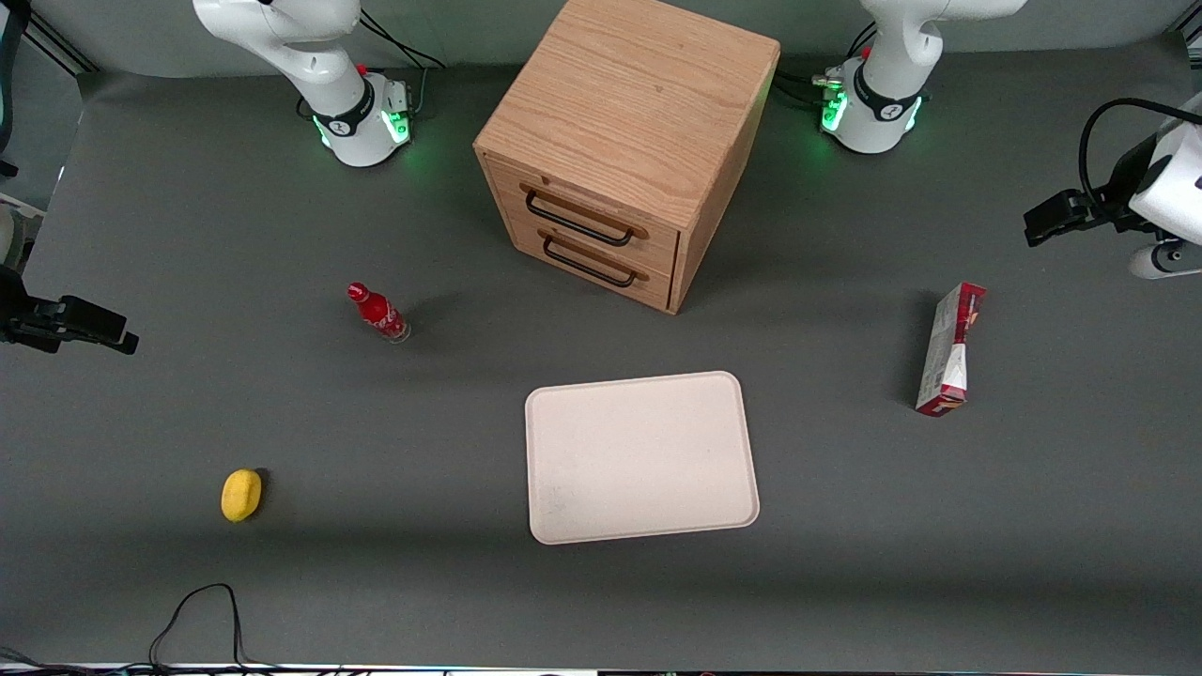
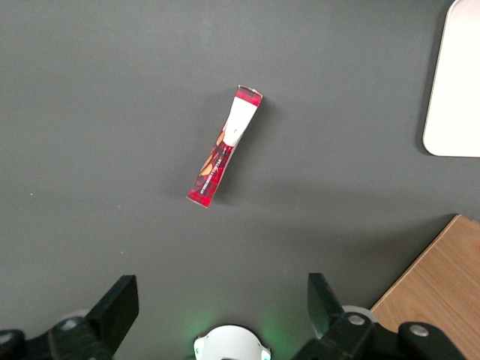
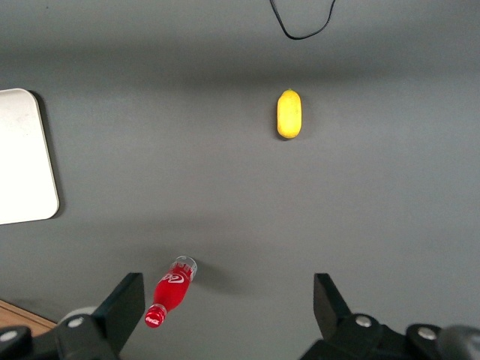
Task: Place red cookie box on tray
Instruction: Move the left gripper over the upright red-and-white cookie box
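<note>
We haven't started: red cookie box (image 1: 950, 349) stands on the bench (image 1: 188, 235), well apart from the bare tray (image 1: 641, 457); our claw (image 2: 221, 304) hovers above, released.

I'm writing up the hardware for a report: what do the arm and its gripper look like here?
The working arm has glossy white rounded shells, a black band with a white mark near its base, and green lights glowing there. Black cables run to the base and loop over the wrist. The gripper, high above the table near the red cookie box, has black, angular fingers, spread wide.
</note>
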Controlling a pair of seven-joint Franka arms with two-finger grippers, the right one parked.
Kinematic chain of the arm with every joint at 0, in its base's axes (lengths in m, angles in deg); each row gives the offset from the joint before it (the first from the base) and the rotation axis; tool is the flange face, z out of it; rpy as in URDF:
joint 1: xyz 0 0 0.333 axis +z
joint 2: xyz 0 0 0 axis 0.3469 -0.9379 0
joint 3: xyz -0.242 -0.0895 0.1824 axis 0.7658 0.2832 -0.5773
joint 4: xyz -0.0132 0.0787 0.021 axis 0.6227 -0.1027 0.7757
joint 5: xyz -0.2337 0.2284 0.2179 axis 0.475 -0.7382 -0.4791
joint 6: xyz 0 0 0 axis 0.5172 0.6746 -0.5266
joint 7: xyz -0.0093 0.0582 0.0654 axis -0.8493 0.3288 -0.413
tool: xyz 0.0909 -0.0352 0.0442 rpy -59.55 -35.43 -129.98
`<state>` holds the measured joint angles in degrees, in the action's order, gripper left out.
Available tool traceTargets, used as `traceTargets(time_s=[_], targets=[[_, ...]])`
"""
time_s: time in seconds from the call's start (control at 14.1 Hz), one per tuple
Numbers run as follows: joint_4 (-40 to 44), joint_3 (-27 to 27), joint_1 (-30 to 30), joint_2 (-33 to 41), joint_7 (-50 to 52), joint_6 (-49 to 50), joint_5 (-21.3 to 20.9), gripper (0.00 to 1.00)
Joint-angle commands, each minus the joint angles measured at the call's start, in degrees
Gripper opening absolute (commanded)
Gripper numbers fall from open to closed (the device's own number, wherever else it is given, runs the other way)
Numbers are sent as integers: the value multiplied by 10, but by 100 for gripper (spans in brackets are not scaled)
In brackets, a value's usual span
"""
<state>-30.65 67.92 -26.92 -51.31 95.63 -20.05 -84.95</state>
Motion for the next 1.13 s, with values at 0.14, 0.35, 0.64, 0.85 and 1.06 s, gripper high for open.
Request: traceTargets(time_s=[0.14,0.35,0.64,0.85,1.06], targets=[[25,-17,-15,-10,11,30,-6,100],[26,-17,-8,-9,9,29,0,100],[36,-16,-8,-8,9,42,-1,100],[49,-19,-6,-10,1,43,-8,100],[66,-21,10,-14,-16,44,-8,100]])
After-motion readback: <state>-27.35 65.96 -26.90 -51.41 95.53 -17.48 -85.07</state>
